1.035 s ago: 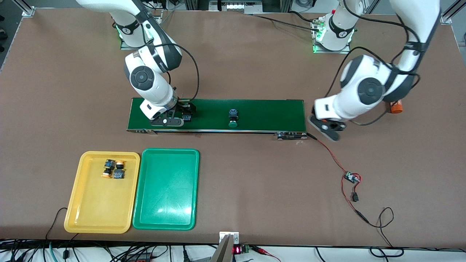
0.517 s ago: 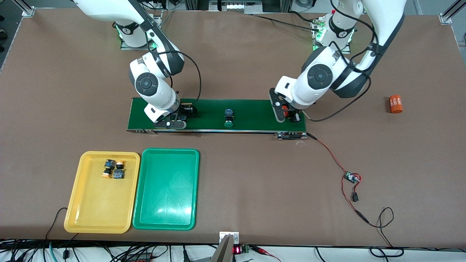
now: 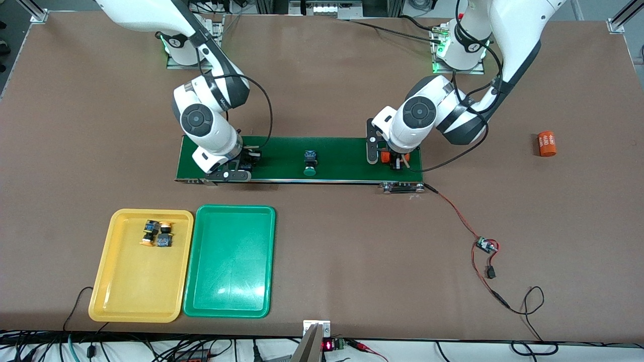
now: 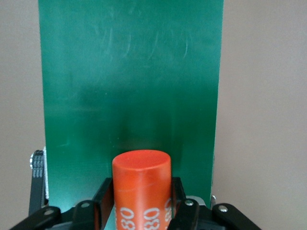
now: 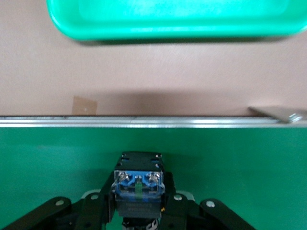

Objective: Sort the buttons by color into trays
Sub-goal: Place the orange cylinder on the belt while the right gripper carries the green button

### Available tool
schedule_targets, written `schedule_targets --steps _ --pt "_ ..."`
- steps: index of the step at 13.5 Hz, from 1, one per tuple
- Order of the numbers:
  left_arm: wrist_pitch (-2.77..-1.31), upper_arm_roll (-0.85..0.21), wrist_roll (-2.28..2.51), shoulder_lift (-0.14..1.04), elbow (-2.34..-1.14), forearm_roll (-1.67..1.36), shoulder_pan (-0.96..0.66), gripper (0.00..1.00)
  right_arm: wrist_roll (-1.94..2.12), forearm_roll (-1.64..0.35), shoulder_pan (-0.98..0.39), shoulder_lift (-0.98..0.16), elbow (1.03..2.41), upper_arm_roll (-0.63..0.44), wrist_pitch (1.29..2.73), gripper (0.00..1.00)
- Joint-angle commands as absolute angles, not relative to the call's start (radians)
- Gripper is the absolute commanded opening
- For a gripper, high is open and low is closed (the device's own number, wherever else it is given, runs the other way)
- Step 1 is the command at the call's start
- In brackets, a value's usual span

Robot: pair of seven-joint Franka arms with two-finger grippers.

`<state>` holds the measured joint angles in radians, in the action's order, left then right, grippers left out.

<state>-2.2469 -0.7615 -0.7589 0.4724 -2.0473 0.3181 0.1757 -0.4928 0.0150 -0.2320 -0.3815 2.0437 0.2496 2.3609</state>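
At the right arm's end of the dark-green conveyor belt (image 3: 347,153), my right gripper (image 3: 245,165) (image 5: 139,194) is shut on a button (image 5: 139,182). That button's blue-and-black body shows and its cap is hidden. A green-capped button (image 3: 309,164) lies on the middle of the belt. Two yellow-capped buttons (image 3: 149,232) (image 3: 165,236) lie in the yellow tray (image 3: 131,296). The green tray (image 3: 229,281) (image 5: 172,21) holds nothing. Over the belt's other end, my left gripper (image 3: 390,160) (image 4: 141,201) is opening around an orange cylinder (image 4: 141,172) with white numbers.
A second orange cylinder (image 3: 547,144) lies on the table toward the left arm's end. A red-and-black wire runs from the belt's end to a small circuit board (image 3: 487,245). Both trays sit side by side nearer to the front camera than the belt.
My right gripper has closed on the button at the belt's end. The left arm has swung in over the belt with the orange cylinder. The green-capped button has moved along the belt toward the right arm.
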Motion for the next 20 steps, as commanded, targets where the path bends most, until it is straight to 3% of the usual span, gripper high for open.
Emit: schedule_targets --steps 1,4,6,10,15,17,18,20 --pt "-2.235 -0.769 -0.772 0.443 -2.034 0.334 0.178 1.0 -0.413 0.025 -0.219 -0.344 1.932 0.216 2.231 0.2" --pt "-2.091 -0.772 -0.767 0.361 -2.004 0.315 0.196 1.0 -0.332 0.047 -0.193 -0.363 1.818 0.201 2.221 0.2" --pt "-1.97 -0.741 -0.736 0.301 -1.953 0.241 0.215 1.0 -0.266 0.078 -0.181 -0.438 1.722 0.169 2.247 0.2" --pt "-1.922 -0.574 -0.632 0.137 -1.962 0.163 0.206 1.0 -0.226 0.08 -0.164 -0.587 1.603 0.137 2.344 0.21" --pt "-1.855 -0.332 -0.458 0.094 -1.973 0.107 0.193 1.0 -0.181 0.121 -0.167 -0.71 1.588 0.109 2.456 0.23" --pt "-1.853 -0.24 -0.39 0.094 -2.009 0.107 0.193 1.0 -0.184 0.135 -0.17 -0.726 1.594 0.1 2.483 0.37" --pt "-1.855 -0.198 -0.359 0.097 -2.028 0.107 0.195 1.0 -0.181 0.133 -0.17 -0.727 1.594 0.1 2.487 0.54" --pt "-1.856 -0.126 -0.354 0.112 -2.057 0.117 0.196 1.0 -0.173 0.135 -0.164 -0.726 1.617 0.097 2.534 0.99"
